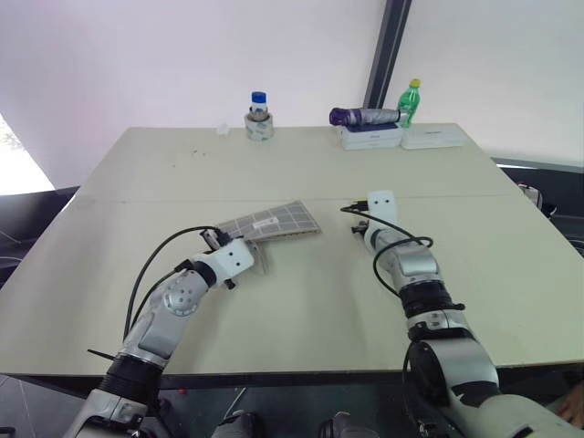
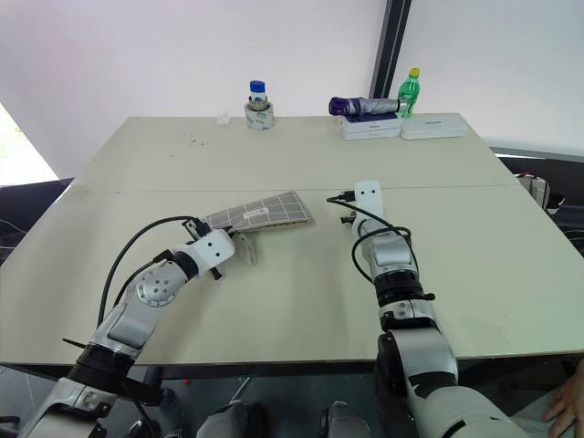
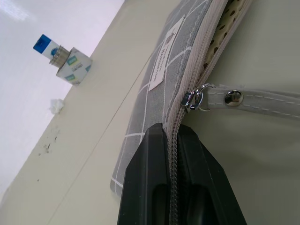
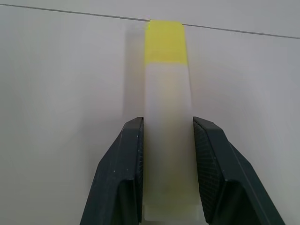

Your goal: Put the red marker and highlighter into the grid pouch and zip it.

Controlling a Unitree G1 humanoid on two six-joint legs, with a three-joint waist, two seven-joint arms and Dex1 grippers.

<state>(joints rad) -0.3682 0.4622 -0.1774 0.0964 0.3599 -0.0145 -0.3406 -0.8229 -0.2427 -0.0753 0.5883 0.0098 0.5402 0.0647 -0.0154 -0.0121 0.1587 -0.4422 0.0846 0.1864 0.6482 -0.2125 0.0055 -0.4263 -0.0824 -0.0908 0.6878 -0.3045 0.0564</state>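
Your worktop (image 1: 301,301) is a broad pale slab with a seam running across its middle, set against white walls with a dark post behind. Along its far edge stand a blue-capped jar (image 1: 259,117), a green bottle (image 1: 411,100) and a purple bundle on two white boxes (image 1: 370,137). Your left wrist view adds the grid pouch's (image 3: 159,89) white label, zipper pull and part-open mouth; the left gripper's (image 3: 171,136) jaws are pinched shut on the pouch's zipper edge. Your right wrist view adds the highlighter (image 4: 167,117) lying on the worktop, yellow cap pointing away, with the right gripper's (image 4: 167,124) jaws pressed against both its sides. From the head, your left arm reaches level toward the pouch, your right gripper points steeply down.
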